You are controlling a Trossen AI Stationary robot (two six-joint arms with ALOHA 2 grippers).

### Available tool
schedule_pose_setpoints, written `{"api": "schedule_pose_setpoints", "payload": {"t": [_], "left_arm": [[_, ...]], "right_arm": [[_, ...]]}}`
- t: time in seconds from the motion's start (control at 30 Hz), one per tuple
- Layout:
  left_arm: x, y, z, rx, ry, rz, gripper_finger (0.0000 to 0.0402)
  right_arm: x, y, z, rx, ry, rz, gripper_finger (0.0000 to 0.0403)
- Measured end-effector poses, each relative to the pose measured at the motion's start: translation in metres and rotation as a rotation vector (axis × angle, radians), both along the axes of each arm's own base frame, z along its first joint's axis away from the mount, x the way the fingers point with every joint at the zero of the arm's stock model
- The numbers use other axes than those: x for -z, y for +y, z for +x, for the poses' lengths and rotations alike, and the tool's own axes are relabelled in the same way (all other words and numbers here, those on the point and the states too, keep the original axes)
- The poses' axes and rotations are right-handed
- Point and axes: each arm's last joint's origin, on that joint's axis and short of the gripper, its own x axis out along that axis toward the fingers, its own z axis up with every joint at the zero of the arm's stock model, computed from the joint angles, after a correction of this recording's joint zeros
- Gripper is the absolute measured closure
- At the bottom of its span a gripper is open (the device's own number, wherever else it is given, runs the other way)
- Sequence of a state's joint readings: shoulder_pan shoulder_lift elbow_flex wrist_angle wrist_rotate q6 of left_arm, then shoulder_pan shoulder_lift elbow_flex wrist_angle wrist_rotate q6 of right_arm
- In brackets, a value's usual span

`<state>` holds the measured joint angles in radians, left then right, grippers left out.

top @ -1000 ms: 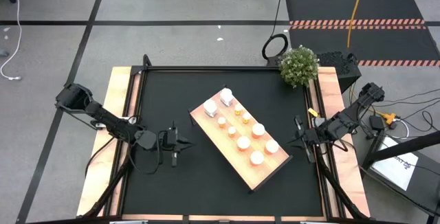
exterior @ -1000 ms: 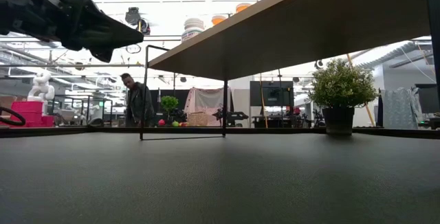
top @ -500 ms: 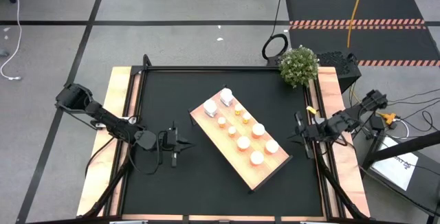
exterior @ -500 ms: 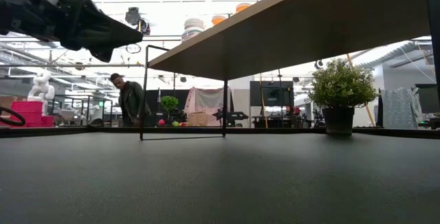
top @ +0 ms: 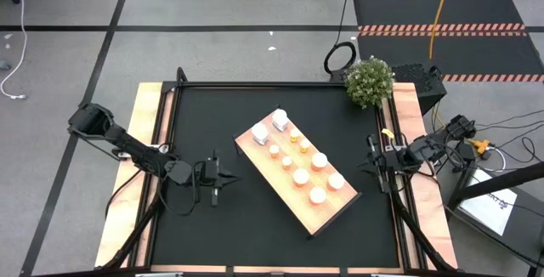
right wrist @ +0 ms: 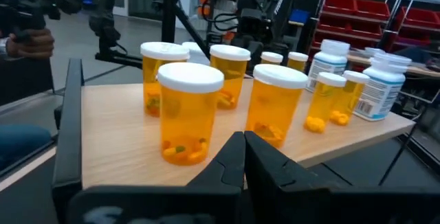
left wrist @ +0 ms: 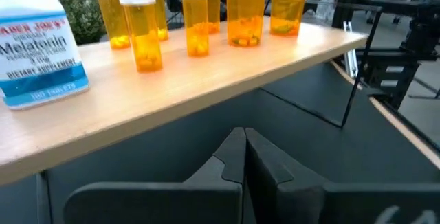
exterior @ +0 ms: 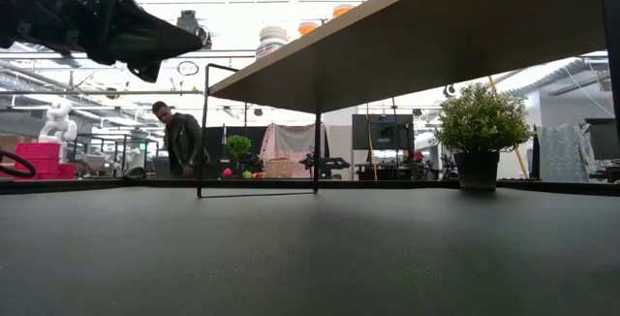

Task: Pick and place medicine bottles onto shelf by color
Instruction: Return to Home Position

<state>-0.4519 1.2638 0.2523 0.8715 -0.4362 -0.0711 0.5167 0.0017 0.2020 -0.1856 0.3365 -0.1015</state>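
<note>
The black surface [top: 255, 217] has the wood shelf [top: 323, 213] in its middle, slanted. The medicine bottles [top: 301, 176] stand on it in rows. The left tool [top: 225, 176] waits beside it, clenched on nothing. The right tool [top: 364, 167] is near the surface's right edge, clenched too.

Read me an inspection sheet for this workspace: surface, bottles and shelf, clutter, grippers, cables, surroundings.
Surface: black mat, nothing loose seen on it.
Job's things: shelf stands diagonally mid-mat; orange bottles and white bottles all stand on it.
Clutter: potted plant at the far right corner.
Grippers: left gripper shut, empty, left of the shelf; right gripper shut, empty, at the mat's right edge.
Cables: yellow cable and white cable on the floor, off the table.
Surroundings: a person beyond the table.
</note>
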Motion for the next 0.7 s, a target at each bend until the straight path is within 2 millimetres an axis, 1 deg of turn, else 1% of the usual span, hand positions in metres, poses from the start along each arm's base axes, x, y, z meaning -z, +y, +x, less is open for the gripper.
{"api": "schedule_pose_setpoints", "payload": {"t": [0.17,0.4,0.6,0.7], "left_arm": [[-0.004,0.001,-0.001,-0.006,-0.022,-0.008,0.0387],[-0.008,0.001,-0.002,-0.008,-0.042,-0.012,0.0398],[-0.008,0.001,-0.002,-0.009,-0.045,-0.013,0.0384],[-0.008,0.001,-0.002,-0.009,-0.045,-0.013,0.0386]], "right_arm": [[0.005,0.001,0.001,-0.001,-0.001,-0.018,0.0403],[0.012,0.002,0.004,-0.011,-0.011,-0.039,0.0403],[0.015,0.004,0.006,-0.029,-0.042,-0.029,0.0403],[0.018,0.005,0.007,-0.029,-0.061,-0.028,0.0403]]}}
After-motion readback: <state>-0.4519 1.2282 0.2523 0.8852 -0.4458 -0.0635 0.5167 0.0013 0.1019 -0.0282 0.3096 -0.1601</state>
